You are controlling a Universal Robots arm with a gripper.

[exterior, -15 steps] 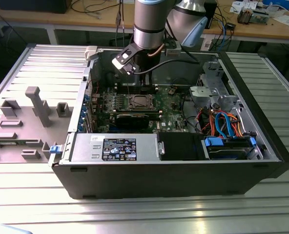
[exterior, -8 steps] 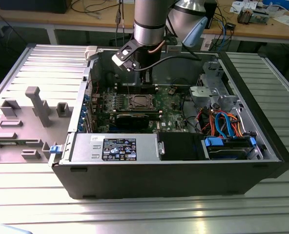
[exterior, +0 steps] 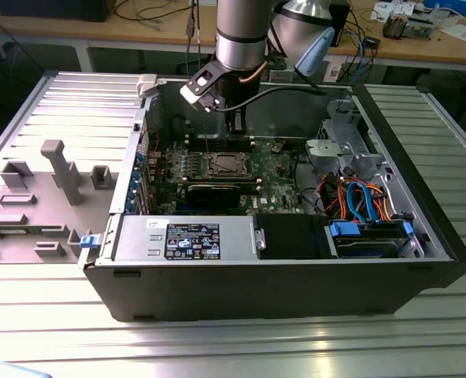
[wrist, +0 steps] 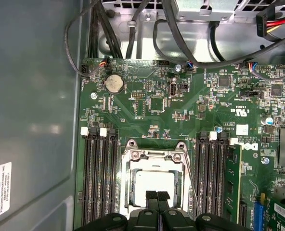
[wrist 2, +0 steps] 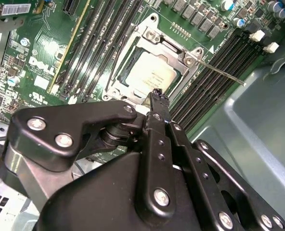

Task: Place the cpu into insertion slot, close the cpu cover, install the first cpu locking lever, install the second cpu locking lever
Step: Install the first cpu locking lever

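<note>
Observed from beside the bench: the arm [exterior: 239, 39] reaches straight down into the open computer case [exterior: 296, 293], with its wrist over the green motherboard [wrist: 190, 110].

Tool: the gripper [wrist: 157, 195] has its two black fingers brought together. In the first wrist view only a thin seam shows between the tips. Nothing is clamped between them. In the second wrist view the fingertips [wrist 2: 157, 96] sit as one narrow point over the near edge of the socket. Whether they press on the metal or hang just above it, I cannot tell.

Task item: the cpu [wrist 2: 151, 74] lies seated in the insertion slot [wrist: 125, 185], with its dull silver top facing up and level with the surrounding frame.

The cpu cover [wrist: 154, 156] lies down over the chip, and its window frames the metal top on all four sides.

One locking lever [wrist 2: 222, 73], a thin bare metal rod, is not latched. It starts at a corner of the socket and sticks out at an angle across the black memory slots [wrist 2: 229, 48] beside it. The gripper is apart from this rod and nearer to the socket's edge.

The state of the second lever on the opposite side of the socket cannot be made out.
</note>
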